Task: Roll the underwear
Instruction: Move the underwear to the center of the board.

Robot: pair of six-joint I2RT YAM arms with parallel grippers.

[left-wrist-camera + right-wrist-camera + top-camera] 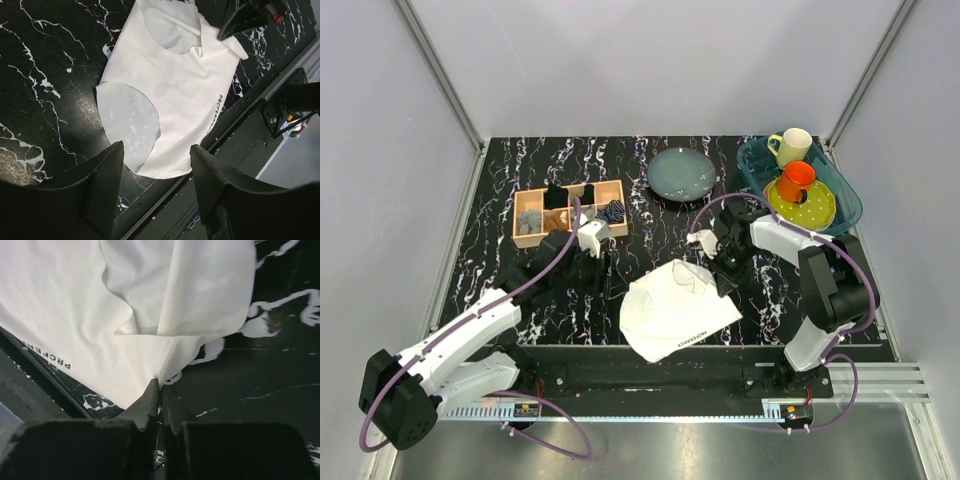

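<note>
The white underwear [675,312] lies spread on the black marble table near its front edge, waistband with dark lettering toward the front right. It also shows in the left wrist view [172,85] and the right wrist view [125,315]. My right gripper [725,280] is shut on the cloth's right corner, its jaws pinching the fabric [161,385] and lifting a fold. My left gripper [602,268] is open and empty, hovering left of the garment, its fingers [107,185] framing the cloth's near edge.
A wooden tray [525,236] with small dark and grey cloth rolls stands at the back left. A dark round plate [681,173] lies at the back centre. A teal basin [847,203] with a cream mug, orange cup and green plate stands at the back right.
</note>
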